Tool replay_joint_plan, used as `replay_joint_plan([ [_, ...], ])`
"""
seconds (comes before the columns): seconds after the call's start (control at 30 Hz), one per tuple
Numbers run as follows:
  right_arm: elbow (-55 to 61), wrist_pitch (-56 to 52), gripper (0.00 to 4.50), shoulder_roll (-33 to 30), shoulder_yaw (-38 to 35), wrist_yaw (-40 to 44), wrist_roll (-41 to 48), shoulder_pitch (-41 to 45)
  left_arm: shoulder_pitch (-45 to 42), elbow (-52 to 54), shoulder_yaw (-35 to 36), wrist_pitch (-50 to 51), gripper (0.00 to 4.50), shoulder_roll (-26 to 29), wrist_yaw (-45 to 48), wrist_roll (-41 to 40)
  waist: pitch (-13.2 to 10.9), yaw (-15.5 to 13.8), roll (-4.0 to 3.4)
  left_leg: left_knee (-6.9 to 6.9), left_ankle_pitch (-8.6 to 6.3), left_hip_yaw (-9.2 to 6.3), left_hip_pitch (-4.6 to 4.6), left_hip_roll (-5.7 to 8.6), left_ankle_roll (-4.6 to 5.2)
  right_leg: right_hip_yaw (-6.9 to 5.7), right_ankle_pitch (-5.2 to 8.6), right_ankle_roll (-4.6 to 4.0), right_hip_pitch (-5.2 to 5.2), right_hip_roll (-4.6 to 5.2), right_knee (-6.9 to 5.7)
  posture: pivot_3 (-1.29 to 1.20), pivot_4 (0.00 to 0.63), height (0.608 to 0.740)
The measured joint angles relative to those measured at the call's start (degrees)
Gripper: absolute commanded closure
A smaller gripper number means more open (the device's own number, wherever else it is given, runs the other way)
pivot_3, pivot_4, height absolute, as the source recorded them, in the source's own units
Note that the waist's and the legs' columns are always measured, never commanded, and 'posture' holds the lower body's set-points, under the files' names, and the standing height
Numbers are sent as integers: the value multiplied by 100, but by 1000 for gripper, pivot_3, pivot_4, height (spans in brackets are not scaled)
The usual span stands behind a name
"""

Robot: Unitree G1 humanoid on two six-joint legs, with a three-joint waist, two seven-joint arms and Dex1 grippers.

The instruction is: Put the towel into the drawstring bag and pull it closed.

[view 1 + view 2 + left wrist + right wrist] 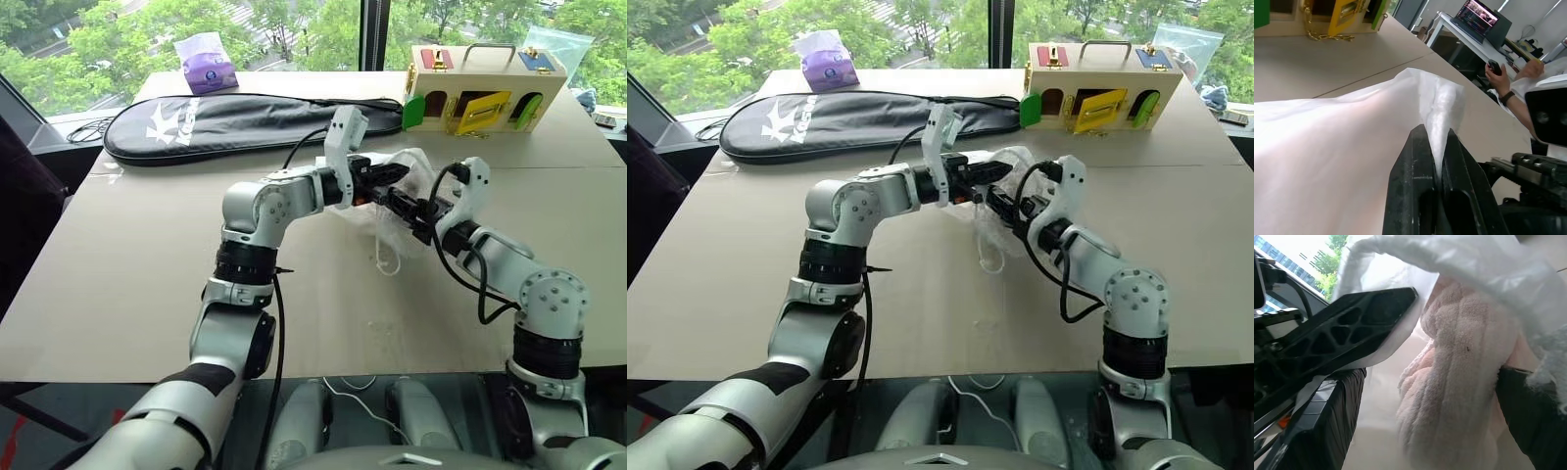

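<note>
The table (147,264) carries the whole scene, with a long black racket case (225,122) lying across its far side, a wooden latch box (485,93) beside that and a purple tissue pack (206,64) at the back edge. None of these belongs to the job.

Nearer the middle, both arms meet over the drawstring bag (411,181), a thin white pouch lifted partly off the table. The left gripper (1437,161) has its fingers pressed together on a fold of the bag's fabric, probably to keep the mouth raised and open so the other arm can work inside it. One cord (387,257) hangs loose below.

The right gripper (1430,377) is pushed into the pouch with its jaws spread wide, one finger on each side of the towel (1459,382); it does not look clamped on it. The towel, ribbed and fluffy, sits inside the bag, under the translucent fabric. Loading appears done; drawing the cords closed remains.
</note>
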State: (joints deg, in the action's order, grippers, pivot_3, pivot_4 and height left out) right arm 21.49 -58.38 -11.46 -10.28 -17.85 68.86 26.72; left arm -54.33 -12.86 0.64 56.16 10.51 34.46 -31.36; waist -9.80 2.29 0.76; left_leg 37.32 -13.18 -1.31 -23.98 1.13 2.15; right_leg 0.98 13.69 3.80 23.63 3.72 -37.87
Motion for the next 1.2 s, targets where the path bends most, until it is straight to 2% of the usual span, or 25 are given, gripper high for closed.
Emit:
replay_joint_plan([
  [0.17,268,76,79,-607,21,754,-128,-261,2,-138,-57,-2,4500,90,32,77,-2,-27,3,0,0,-1,-2,1,0,-2,0,1,0,2,3,0,150,740],
  [0.3,636,170,79,-1275,34,1684,-283,-715,2,-136,-49,-3,4500,177,47,80,-4,-41,7,1,0,0,-3,1,0,0,0,1,0,3,4,0,150,740],
  [0.33,918,400,79,-1706,41,2270,-519,-1066,1,-112,-69,6,4500,136,59,64,-5,-62,7,1,-1,-2,-4,2,1,-3,1,3,-1,3,7,0,150,740],
  [0.37,964,430,79,-1828,40,2395,-569,-1152,5,-113,-65,10,4500,160,66,64,-7,-67,11,1,-1,-4,-4,2,1,-6,1,3,-3,3,8,0,150,740],
  [0.47,1224,1049,79,-2509,-27,3433,-1270,-1839,6,-82,-39,46,4500,239,66,60,-12,-90,20,3,-1,-4,-4,1,1,-6,1,4,-4,1,11,0,150,740],
  [0.6,1102,1917,79,-3115,205,3960,-2738,-2276,6,-51,-41,58,4500,237,77,50,-14,-90,24,8,0,0,-1,1,0,-1,1,4,-4,1,4,0,150,740],
  [0.7,640,2755,79,-3475,953,4156,-4200,-2439,6,-46,-44,58,4500,243,84,50,-16,-104,26,9,0,1,2,1,-1,-1,1,4,-4,0,2,0,150,740],
  [0.8,87,3242,79,-3334,1499,4159,-5080,-2339,5,-34,-50,59,4500,248,93,50,-17,-114,28,10,2,3,3,1,-4,3,1,3,-4,1,1,0,150,740],
  [0.93,-725,3731,79,-2635,1996,3805,-6071,-1703,4,-23,-69,62,4500,241,111,51,-18,-131,30,11,16,2,4,1,-27,4,0,2,-4,2,-2,0,150,740],
  [1.1,-1323,3998,79,-1795,1953,3579,-6319,-1186,4,-18,-66,62,4500,243,115,52,-21,-158,36,10,16,-2,2,2,-29,0,0,2,-4,5,0,0,150,740],
  [1.2,-1545,4167,984,-1688,1874,3430,-6528,-1064,5,-18,-65,62,4500,268,105,54,-22,-175,36,11,16,-2,-1,7,-29,-2,0,2,-5,11,5,0,150,740],
])
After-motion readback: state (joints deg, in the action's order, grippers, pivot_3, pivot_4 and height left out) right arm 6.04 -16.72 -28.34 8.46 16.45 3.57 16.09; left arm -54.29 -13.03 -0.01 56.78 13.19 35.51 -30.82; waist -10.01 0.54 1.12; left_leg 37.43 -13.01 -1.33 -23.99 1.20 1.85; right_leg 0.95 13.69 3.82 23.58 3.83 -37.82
